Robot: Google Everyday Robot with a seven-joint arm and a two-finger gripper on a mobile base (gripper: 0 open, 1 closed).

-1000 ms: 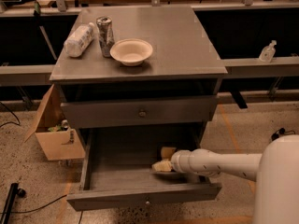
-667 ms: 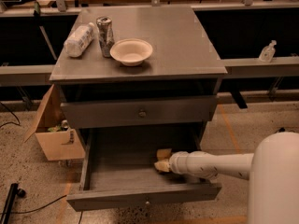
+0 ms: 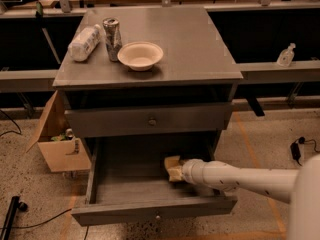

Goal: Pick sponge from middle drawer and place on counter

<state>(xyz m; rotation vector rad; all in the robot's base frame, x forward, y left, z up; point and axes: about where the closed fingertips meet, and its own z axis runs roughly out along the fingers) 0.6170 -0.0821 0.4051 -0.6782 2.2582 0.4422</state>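
The middle drawer is pulled open at the bottom of the cabinet and shows a small pale knob on its low front panel. My white arm reaches in from the right. The gripper is inside the drawer at its right middle, low over the floor. The pale yellow pieces at the gripper's tip are its fingers. I cannot make out the sponge. The grey counter tops the cabinet.
On the counter's left stand a white bowl, a metal can and a lying plastic bottle. The upper drawer is shut. A cardboard box sits on the floor to the left. A cable lies at the right.
The gripper has risen slightly in the drawer. The things on the counter have not moved.
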